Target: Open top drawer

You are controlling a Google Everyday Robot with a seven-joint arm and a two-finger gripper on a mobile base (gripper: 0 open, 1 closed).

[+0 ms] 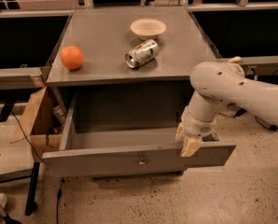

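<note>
The top drawer (pixel 106 160) is a grey drawer with a wide flat front panel and a small round metal knob (pixel 142 162) at its centre. It stands pulled far out of the grey cabinet, and its deep box is empty inside. My gripper (pixel 187 141) hangs from the white arm at the right part of the front panel's top edge, with one fingertip (pixel 191 146) in front of the panel and the other behind it.
On the cabinet top (pixel 106 41) lie an orange (pixel 72 57), a tipped drink can (pixel 141 53) and a cream bowl (pixel 148 28). A cardboard box (pixel 34 115) stands left of the drawer. Dark benches flank the cabinet. A cable runs on the floor at left.
</note>
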